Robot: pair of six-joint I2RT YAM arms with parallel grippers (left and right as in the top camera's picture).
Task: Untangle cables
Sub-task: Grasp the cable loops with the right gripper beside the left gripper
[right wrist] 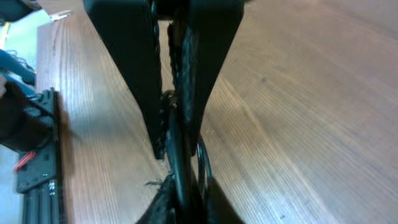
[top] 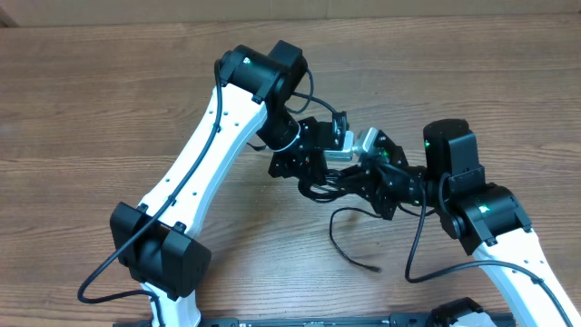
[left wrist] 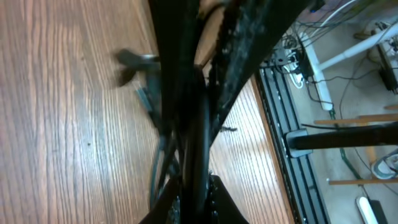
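Observation:
The cables (top: 320, 189) are a bundle of thin black cords hanging between my two grippers over the middle of the table. One loose strand (top: 343, 238) trails down onto the wood and ends in a small plug (top: 372, 269). My left gripper (top: 313, 174) is shut on the cables; its wrist view shows the cords (left wrist: 198, 155) running between the fingers (left wrist: 198, 205), with a plug (left wrist: 134, 60) blurred at the upper left. My right gripper (top: 356, 182) is shut on the cables too; its wrist view shows cords (right wrist: 177, 143) clamped between the fingers (right wrist: 186, 199).
The wooden table (top: 109, 109) spreads all round. A black rail (top: 318, 320) and the arm bases lie along the front edge. Thick black robot cables (top: 413, 254) loop beside the right arm. The two wrists are very close together.

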